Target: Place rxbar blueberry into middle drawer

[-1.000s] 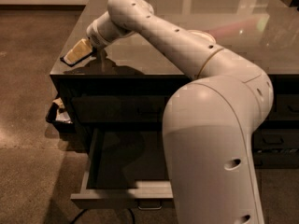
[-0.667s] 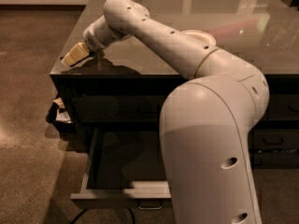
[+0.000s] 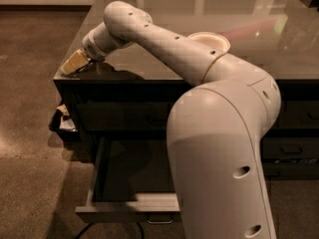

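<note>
My gripper is at the front left corner of the dark glossy countertop, low over its surface, with the arm reaching across from the right. The rxbar blueberry does not show; if it is at the gripper it is hidden there. The middle drawer stands pulled open below the counter, with its dark floor in shadow and its pale front edge and small metal handle toward me. My arm's large white body covers the drawer's right part.
A round white bowl sits on the counter behind my arm. A dark bin with crumpled items stands on the brown floor left of the cabinet. Closed dark drawer fronts are on the right.
My gripper has moved a little left and down toward the counter's front left corner. The drawer stays open.
</note>
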`<state>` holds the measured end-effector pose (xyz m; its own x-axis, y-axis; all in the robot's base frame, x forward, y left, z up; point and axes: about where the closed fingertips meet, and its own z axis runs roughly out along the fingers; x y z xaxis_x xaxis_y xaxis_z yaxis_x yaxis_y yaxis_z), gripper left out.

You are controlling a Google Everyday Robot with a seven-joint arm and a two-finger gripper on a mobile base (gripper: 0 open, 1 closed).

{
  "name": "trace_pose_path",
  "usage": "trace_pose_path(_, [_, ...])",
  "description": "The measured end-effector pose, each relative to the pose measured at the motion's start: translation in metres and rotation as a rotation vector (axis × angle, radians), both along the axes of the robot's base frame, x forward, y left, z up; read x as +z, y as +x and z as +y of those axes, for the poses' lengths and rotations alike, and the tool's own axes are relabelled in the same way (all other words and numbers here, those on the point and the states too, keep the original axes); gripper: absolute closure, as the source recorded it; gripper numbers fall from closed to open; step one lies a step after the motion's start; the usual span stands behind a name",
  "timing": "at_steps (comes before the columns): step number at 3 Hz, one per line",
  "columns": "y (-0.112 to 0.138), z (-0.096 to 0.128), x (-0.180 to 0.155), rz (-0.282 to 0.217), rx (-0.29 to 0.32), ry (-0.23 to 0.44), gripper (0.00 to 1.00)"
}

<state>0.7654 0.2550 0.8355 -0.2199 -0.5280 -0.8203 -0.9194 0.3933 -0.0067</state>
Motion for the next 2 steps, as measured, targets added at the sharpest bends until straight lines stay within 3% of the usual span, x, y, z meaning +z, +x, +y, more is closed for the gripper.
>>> trace_pose_path(2, [-0.0037, 0.0001, -0.0009, -0.007, -0.004, -0.001, 0.66])
